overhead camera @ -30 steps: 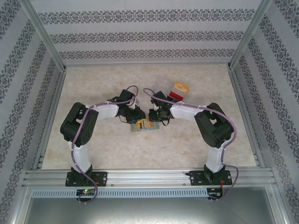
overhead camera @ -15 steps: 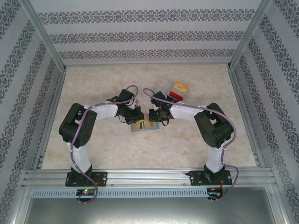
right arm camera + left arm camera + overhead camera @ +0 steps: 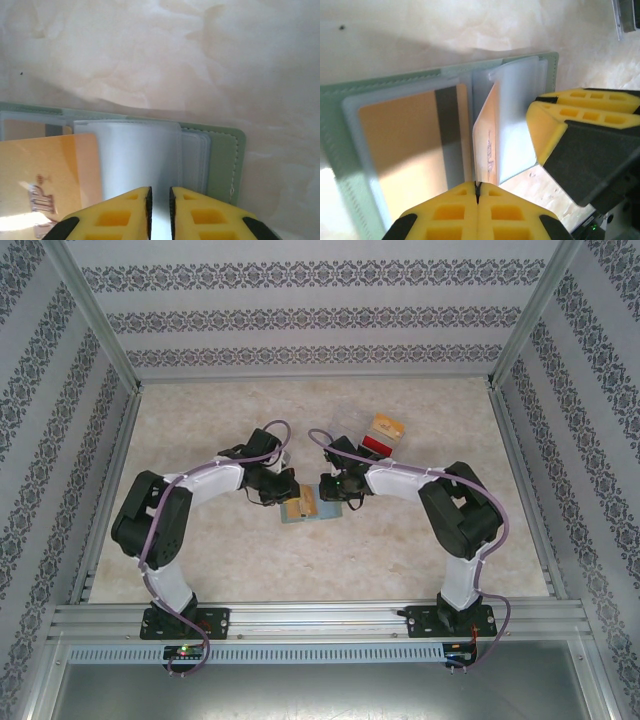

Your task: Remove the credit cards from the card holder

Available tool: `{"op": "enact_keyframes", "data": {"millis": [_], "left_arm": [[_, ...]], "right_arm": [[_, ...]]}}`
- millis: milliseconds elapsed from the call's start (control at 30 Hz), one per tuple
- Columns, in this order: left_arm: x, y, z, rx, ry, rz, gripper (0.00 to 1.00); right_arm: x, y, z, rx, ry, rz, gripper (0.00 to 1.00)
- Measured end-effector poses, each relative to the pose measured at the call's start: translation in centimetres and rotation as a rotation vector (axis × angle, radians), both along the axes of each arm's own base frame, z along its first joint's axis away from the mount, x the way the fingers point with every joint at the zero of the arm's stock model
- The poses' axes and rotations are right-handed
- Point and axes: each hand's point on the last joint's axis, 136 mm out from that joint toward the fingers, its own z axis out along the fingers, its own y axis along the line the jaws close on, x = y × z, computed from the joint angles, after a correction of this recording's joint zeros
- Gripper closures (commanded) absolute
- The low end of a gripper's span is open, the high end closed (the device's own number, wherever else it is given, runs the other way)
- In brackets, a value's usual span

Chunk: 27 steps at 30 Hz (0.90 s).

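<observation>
The left arm (image 3: 160, 520) had swung its elbow out to the left since a moment before, and the left gripper (image 3: 477, 192) had squeezed all the way shut. Its two yellow fingers were pinching the bottom edge of the orange card (image 3: 486, 135). That card stood tilted up, partly out of its pocket in the middle of the card holder (image 3: 335, 130). The card holder lay open on the table (image 3: 200, 50), between the two arms. A striped card (image 3: 405, 140) sat flat in the left pocket, with nothing touching it. On the right side, the right gripper (image 3: 160, 200) was slightly open over a pale pocket leaf of the card holder, with just a thin gap between its fingers, not gripping it. It had hardly moved. Farther right and back, a red card (image 3: 375, 446) and a tan card (image 3: 387, 427) lay well apart from the holder, so they seemed to be out already. The new grip meant the orange card was ready to be pulled free, and the striped card would be left to do
</observation>
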Motion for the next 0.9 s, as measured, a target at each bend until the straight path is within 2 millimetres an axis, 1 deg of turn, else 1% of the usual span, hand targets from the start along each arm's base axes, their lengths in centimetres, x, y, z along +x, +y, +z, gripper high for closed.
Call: {"op": "enact_keyframes", "data": {"millis": [67, 167, 300, 367, 467, 600, 700, 800, 900], "left_arm": [[-0.2, 0.7, 0.7, 0.022, -0.018, -0.011, 1.0], [-0.2, 1.7, 2.3, 0.048, -0.063, -0.017, 1.0], [0.6, 2.9, 5.2, 0.038, -0.151, 0.004, 1.0], [0.8, 3.1, 6.8, 0.019, -0.195, 0.013, 1.0], [1.4, 2.6, 9.3, -0.038, -0.27, 0.021, 1.0], [2.3, 1.6, 12.5, -0.139, -0.354, 0.033, 1.0], [2.9, 0.9, 14.5, -0.218, -0.398, 0.044, 1.0], [3.6, 0.8, 15.8, -0.279, -0.418, 0.062, 1.0], [4.0, 0.9, 16.4, -0.328, -0.422, 0.082, 1.0]], "right_arm": [[-0.1, 0.1, 0.9, 0.021, -0.01, 0.005, 0.72], [0.0, 0.9, 3.4, 0.082, -0.051, 0.02, 0.64], [0.5, 2.1, 7.9, 0.21, -0.131, 0.043, 0.44], [0.9, 2.1, 9.6, 0.27, -0.162, 0.036, 0.38], [1.7, 1.7, 11.2, 0.356, -0.178, 0.011, 0.31], [2.6, 1.8, 12.8, 0.478, -0.17, -0.001, 0.27], [2.8, 2.6, 14.5, 0.581, -0.165, 0.017, 0.27], [2.5, 3.5, 15.8, 0.664, -0.147, 0.046, 0.28], [2.3, 4.2, 16.8, 0.725, -0.129, 0.065, 0.3]]}}
